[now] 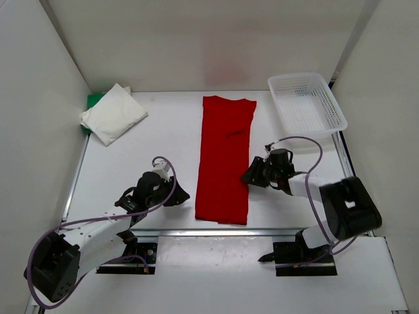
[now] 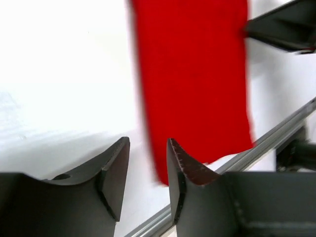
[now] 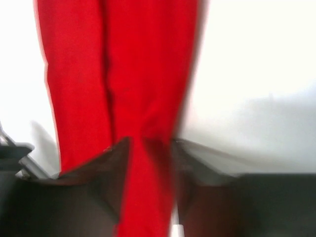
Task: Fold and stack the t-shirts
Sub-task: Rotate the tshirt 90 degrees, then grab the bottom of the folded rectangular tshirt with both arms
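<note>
Overhead and wrist views of the folding table. The red t-shirt [image 1: 224, 160] lies flat at the centre of the smooth white table [image 1: 163, 131], folded into a long narrow strip of matte knit cloth that runs from far to near. Its edges are straight, a small crease sits toward the far end, and its near end stops just short of the ribbed metal rail [image 1: 163, 230] along the near edge. In the far left corner the white t-shirt [image 1: 112, 112], folded to a soft, pillow-like square set cornerwise, rests on the green t-shirt [image 1: 95, 100], of which only a far corner shows. A white plastic mesh basket [image 1: 308, 77] – rectangular, with a perforated floor and walls – stands at the far right, well apart from the cloth.

My left gripper [image 1: 178, 195] sits low over the table just beside the strip's near left corner. Through its wrist camera [image 2: 148, 140] the two black wedge-shaped jaws stand apart, with bare table and the strip's near left corner [image 2: 197, 84] showing beyond the gap and nothing held. My right gripper [image 1: 249, 175] is at the strip's right edge. Its own view [image 3: 150, 140] is blurred: red cloth [image 3: 123, 74] with a lengthwise fold line runs down between the dark jaws – whether they pinch it I cannot tell
</note>
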Action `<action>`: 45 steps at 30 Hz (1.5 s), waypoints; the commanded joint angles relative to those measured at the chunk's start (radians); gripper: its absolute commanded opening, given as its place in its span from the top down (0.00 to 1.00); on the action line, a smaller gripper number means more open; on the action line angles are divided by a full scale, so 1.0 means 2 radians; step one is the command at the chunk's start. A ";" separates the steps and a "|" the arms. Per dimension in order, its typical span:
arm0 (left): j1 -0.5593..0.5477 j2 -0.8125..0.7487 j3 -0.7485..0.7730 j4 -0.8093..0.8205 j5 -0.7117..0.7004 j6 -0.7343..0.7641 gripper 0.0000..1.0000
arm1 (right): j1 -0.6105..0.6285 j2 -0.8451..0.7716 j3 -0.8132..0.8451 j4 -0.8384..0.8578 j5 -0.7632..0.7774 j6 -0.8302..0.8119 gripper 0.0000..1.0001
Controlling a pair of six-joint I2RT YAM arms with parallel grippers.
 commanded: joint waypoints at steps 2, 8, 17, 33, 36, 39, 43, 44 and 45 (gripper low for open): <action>-0.037 0.008 0.020 -0.040 -0.056 0.031 0.51 | -0.005 -0.096 -0.060 -0.044 -0.017 -0.039 0.55; -0.098 0.042 0.008 -0.049 -0.057 0.022 0.46 | 0.047 -0.228 -0.102 -0.155 0.056 -0.028 0.51; -0.117 0.058 0.000 0.000 -0.019 0.001 0.37 | 0.153 -0.388 -0.186 -0.241 0.080 0.079 0.58; -0.138 0.105 0.013 0.022 -0.001 -0.020 0.75 | 0.178 -0.384 -0.204 -0.196 0.034 0.111 0.94; -0.142 0.098 -0.001 0.033 0.002 -0.040 0.96 | 0.193 -0.380 -0.189 -0.205 0.042 0.112 1.00; -0.145 0.058 -0.036 0.017 0.012 -0.060 1.00 | 0.238 -0.396 -0.185 -0.221 0.057 0.140 1.00; -0.142 -0.078 -0.064 -0.083 -0.003 -0.076 1.00 | 0.274 -0.426 -0.174 -0.243 0.069 0.155 1.00; -0.123 -0.105 -0.054 -0.105 0.003 -0.073 1.00 | 0.258 -0.423 -0.160 -0.249 0.071 0.135 1.00; -0.112 -0.116 -0.045 -0.115 0.008 -0.062 1.00 | 0.227 -0.419 -0.142 -0.254 0.060 0.109 1.00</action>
